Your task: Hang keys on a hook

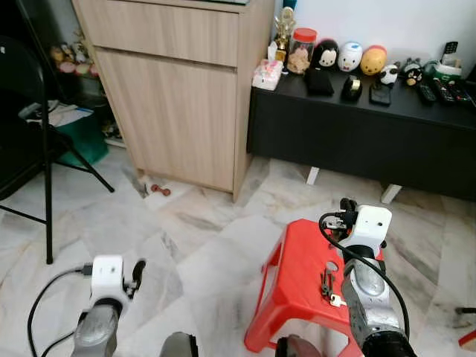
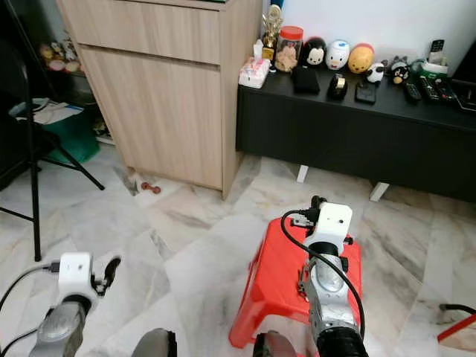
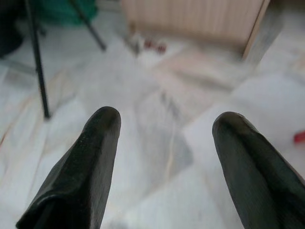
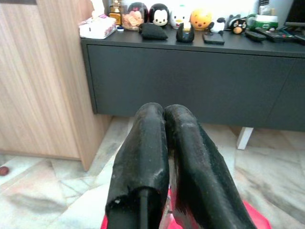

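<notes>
A bunch of keys (image 1: 328,286) lies on the top of a red plastic stool (image 1: 297,275) on the marble floor, right in front of me. My right arm (image 1: 370,294) reaches over the stool beside the keys. In the right wrist view my right gripper (image 4: 164,112) is shut, its two black fingers pressed together with nothing between them, pointing toward the black sideboard. My left gripper (image 3: 164,124) is open over bare floor at the lower left, one black finger (image 1: 137,271) showing beside its white wrist camera.
A tall wooden cabinet (image 1: 178,89) stands ahead on the left. A low black sideboard (image 1: 357,126) with toys, a jar and remotes runs along the wall on the right. Black stand legs (image 1: 48,163) and a green bin (image 1: 78,137) are at the far left. Small red objects (image 1: 160,190) lie by the cabinet's foot.
</notes>
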Controlling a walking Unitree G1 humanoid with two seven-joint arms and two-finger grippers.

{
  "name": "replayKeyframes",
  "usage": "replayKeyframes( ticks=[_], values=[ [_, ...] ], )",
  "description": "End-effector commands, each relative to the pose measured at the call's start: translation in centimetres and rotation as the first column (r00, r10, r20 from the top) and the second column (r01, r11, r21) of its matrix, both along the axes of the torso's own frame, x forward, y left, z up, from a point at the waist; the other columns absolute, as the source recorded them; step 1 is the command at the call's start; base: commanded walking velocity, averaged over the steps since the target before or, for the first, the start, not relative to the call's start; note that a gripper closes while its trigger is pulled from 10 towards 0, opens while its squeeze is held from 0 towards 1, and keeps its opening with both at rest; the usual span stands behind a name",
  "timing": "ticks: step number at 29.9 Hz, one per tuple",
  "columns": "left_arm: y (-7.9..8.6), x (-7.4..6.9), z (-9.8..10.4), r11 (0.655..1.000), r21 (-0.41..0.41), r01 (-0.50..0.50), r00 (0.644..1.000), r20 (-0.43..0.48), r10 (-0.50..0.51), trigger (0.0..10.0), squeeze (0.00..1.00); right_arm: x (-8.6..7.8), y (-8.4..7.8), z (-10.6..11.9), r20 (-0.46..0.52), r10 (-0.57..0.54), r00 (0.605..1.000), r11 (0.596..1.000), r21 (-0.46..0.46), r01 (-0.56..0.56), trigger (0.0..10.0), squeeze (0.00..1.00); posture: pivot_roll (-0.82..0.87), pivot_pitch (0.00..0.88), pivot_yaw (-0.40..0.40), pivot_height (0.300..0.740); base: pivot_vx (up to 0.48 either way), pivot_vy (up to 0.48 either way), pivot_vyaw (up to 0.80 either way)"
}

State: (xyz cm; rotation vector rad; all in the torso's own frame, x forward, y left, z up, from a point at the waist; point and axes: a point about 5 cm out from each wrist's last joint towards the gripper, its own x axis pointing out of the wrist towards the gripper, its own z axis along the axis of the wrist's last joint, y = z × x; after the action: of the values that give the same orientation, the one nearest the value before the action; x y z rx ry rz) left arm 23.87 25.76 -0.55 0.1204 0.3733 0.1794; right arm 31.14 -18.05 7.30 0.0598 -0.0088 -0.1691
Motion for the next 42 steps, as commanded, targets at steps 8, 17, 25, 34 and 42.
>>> replayKeyframes(
  ticks=[8, 17, 25, 34, 42],
  values=[
    [0.0, -1.9, -2.3, 1.000, -0.013, -0.027, 0.993, -0.115, 0.025, 10.0, 0.00, 0.2, -0.1, 1.0, 0.003, -0.020, 1.000, 0.999, 0.040, 0.020, 10.0, 0.00, 0.17, 0.000, -0.046, 0.639, 0.000, 0.000, 0.00],
    [-0.5, -3.0, -3.6, 0.999, -0.028, -0.027, 0.983, -0.184, 0.021, 10.0, 0.00, 0.2, 0.3, 1.0, -0.011, -0.016, 1.000, 0.999, 0.051, 0.016, 10.0, 0.00, 0.16, 0.000, -0.043, 0.639, 0.000, 0.000, 0.00],
    [-0.8, -3.5, -4.1, 0.999, -0.037, -0.021, 0.979, -0.206, 0.013, 10.0, 0.00, 0.3, 0.5, 1.1, -0.015, -0.013, 1.000, 0.998, 0.061, 0.014, 10.0, 0.00, 0.16, 0.000, -0.043, 0.639, -0.061, 0.000, 0.00],
    [-1.0, -3.6, -4.3, 0.999, -0.047, -0.018, 0.975, -0.221, 0.007, 10.0, 0.00, 0.3, 0.5, 1.1, -0.023, -0.012, 1.000, 0.998, 0.063, 0.014, 10.0, 0.00, 0.16, 0.000, -0.047, 0.639, -0.028, 0.000, 0.00],
    [-0.9, -3.7, -4.4, 0.999, -0.042, -0.023, 0.974, -0.228, 0.013, 10.0, 0.00, 0.3, 0.8, 1.2, -0.026, -0.004, 1.000, 0.997, 0.071, 0.006, 10.0, 0.00, 0.17, 0.000, -0.054, 0.639, 0.000, 0.000, 0.00]
  ],
)
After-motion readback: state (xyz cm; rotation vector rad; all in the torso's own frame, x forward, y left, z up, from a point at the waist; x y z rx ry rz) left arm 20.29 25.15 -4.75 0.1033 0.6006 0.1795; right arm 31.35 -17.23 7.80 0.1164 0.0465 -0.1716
